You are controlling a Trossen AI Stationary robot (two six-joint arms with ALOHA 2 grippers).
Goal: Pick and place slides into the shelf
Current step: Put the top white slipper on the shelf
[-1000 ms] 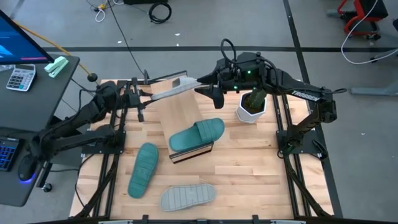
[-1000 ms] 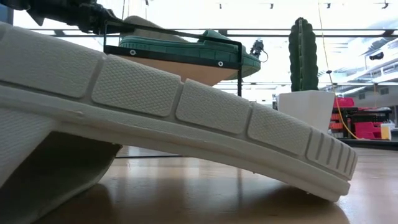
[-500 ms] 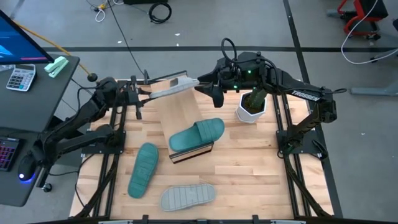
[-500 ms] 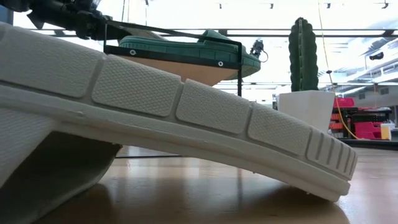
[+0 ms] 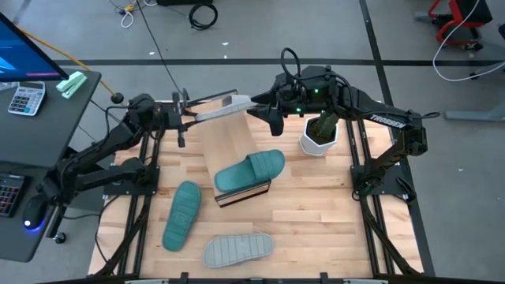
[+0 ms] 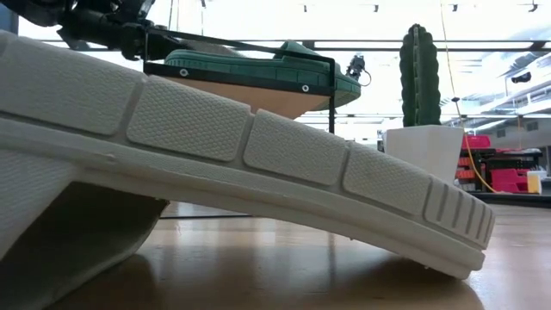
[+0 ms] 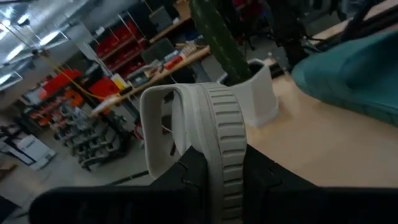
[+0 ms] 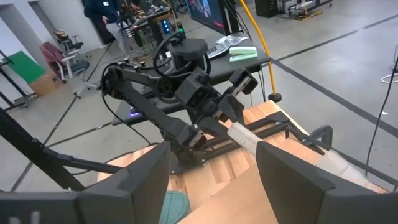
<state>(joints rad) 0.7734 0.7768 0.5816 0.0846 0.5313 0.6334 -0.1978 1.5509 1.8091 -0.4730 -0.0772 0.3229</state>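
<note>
A pale grey slide (image 5: 223, 107) is clamped in the left gripper (image 5: 186, 118) jaws above the shelf (image 5: 230, 144). The right gripper (image 5: 254, 106) jaws are held open, empty.

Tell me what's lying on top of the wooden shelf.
One teal-green rubber slide lies on the light wood shelf, near its lower end. The board beneath that slide is covered; the rest shows bare.

Two teal slides (image 5: 248, 171), two grey slides (image 5: 237, 249) (one held aloft), one shelf (image 5: 229, 146), one cactus (image 5: 321, 126).
</note>
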